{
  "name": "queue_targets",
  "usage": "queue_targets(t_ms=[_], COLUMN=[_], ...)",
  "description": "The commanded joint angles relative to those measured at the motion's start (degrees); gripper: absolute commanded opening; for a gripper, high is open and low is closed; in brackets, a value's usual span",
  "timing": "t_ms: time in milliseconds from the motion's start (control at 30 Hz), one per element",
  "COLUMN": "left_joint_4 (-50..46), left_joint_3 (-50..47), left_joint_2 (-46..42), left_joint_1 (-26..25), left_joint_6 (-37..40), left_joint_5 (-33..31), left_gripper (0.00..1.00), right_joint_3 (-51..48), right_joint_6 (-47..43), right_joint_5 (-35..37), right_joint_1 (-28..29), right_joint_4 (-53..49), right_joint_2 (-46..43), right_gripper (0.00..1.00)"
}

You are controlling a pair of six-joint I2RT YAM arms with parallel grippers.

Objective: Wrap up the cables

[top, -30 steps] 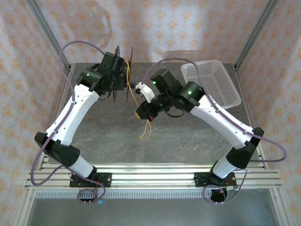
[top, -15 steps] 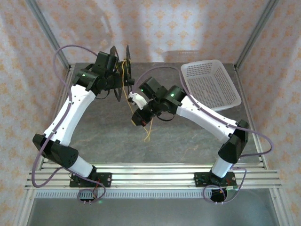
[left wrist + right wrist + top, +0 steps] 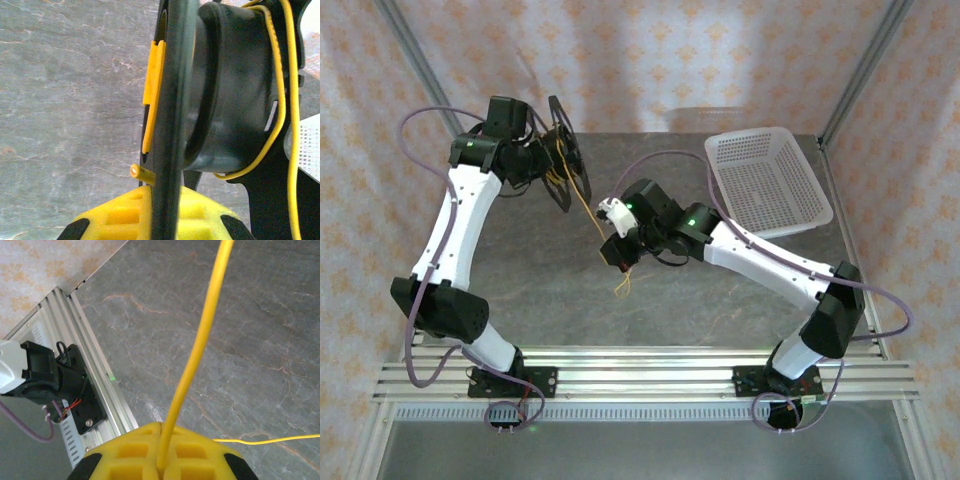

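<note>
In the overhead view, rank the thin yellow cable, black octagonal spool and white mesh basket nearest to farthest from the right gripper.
1. Thin yellow cable, clamped in the right gripper.
2. Black octagonal spool, far left.
3. White mesh basket, far right.

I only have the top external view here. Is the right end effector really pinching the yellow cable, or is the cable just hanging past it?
Observer: Pinching it. In the right wrist view the cable runs straight into the seam of the right end effector.
Operator: And what is the left one holding?
Observer: The left end effector is shut on the rim of the spool's black flange.
Operator: Any cable on the core?
Observer: One loose strand curves along the black core; a cut end pokes out beside the flange.
</note>
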Motion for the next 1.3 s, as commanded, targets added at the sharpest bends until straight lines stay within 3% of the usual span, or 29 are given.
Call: queue_targets(t_ms=[0, 167, 500, 667, 767, 933, 1067, 1267], left_joint_4=[15.5, 17.5, 18.6, 18.9, 18.5, 14.6, 10.3, 5.4], left_joint_3=[3.6, -0.2, -1.8, -1.2, 1.2, 7.2, 10.9, 12.8], left_joint_2=[0.1, -0.7, -1.3, -1.7, -1.6, -2.3, -3.8, -6.9], left_joint_1=[2.9, 2.8, 2.8, 3.0, 3.6, 6.1, 7.2, 8.1], left_joint_6=[-6.7, -7.8, -8.5, -9.2, -9.5, -8.6, -6.7, -3.9], left_joint_5=[-5.7, -3.6, -1.7, -0.7, 4.4, 17.8, 25.6, 31.2], left_gripper=[0.0, 0.0, 0.0, 0.0, 0.0, 0.0, 0.0, 0.0], right_joint_3=[-0.6, 0.9, 5.0, 1.5, -4.9, -15.3, -16.9, -15.6], right_joint_6=[1.8, 5.0, 6.9, 7.0, 8.2, 11.8, 10.3, 7.2], right_joint_5=[-1.3, -1.1, 1.5, 8.3, 14.7, 21.1, 24.8, 29.6], right_joint_1=[3.3, 5.6, 8.3, 8.7, 7.9, 1.7, -1.8, -4.6], right_joint_4=[-6.6, 0.3, -1.1, -2.7, -1.5, 6.3, 10.0, 11.8], right_joint_2=[-1.1, 0.2, 8.5, 9.5, 8.7, 6.8, 7.5, 7.7], right_gripper=[0.0, 0.0, 0.0, 0.0, 0.0, 0.0, 0.0, 0.0])
